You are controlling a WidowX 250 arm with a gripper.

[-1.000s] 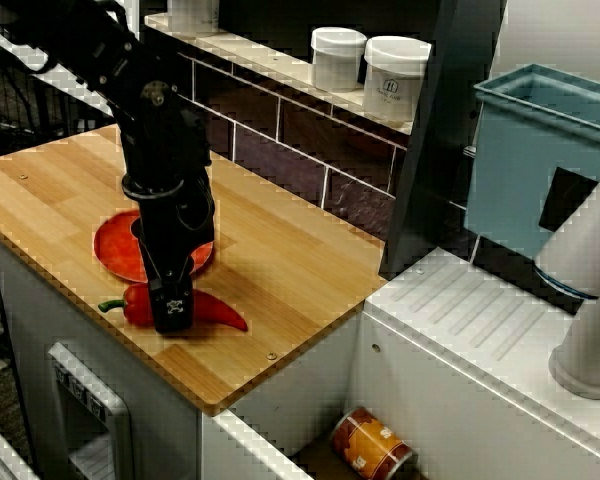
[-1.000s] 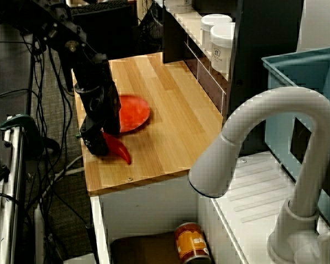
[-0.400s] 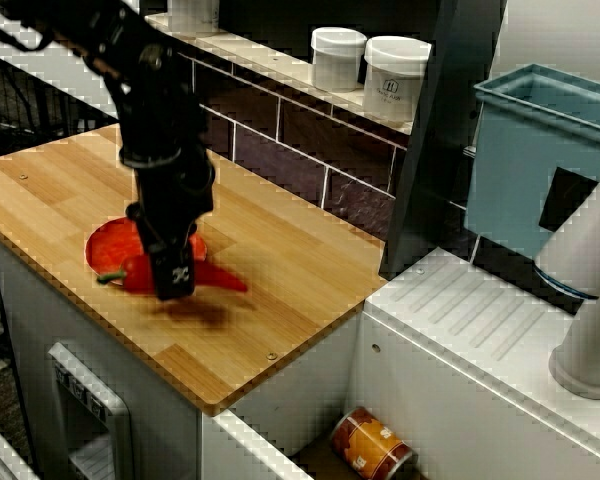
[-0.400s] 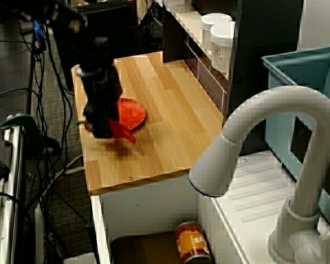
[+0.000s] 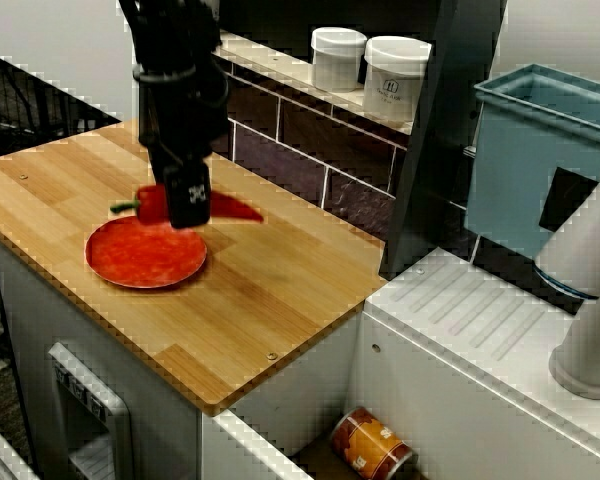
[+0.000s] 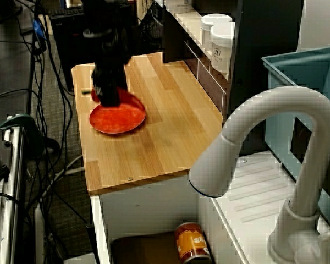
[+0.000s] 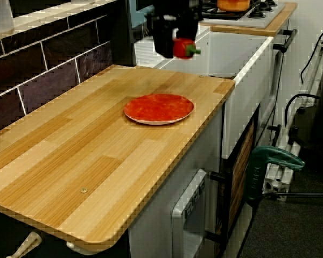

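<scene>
In the front view my gripper (image 5: 187, 196) hangs above the wooden counter (image 5: 270, 290), shut on a red chili pepper (image 5: 236, 208). The pepper lies crosswise in the jaws: its pointed tip sticks out to the right and its green stem to the left. A round red plate (image 5: 145, 253) lies on the counter just below and in front of the gripper. From the faucet side, the gripper (image 6: 108, 94) overlaps the plate's (image 6: 118, 117) far edge. Looking along the counter, the pepper (image 7: 182, 47) is well above the plate (image 7: 159, 108).
Two white jars (image 5: 395, 78) stand on the tiled ledge behind the counter. A dark post (image 5: 435, 130) and a blue bin (image 5: 540, 150) rise to the right. A white faucet (image 6: 264, 143) stands by the drainboard. A can (image 5: 372, 443) lies below.
The gripper has lifted the pepper off the counter's front part. It has carried the pepper mostly straight up, and the plate has shifted slightly.
</scene>
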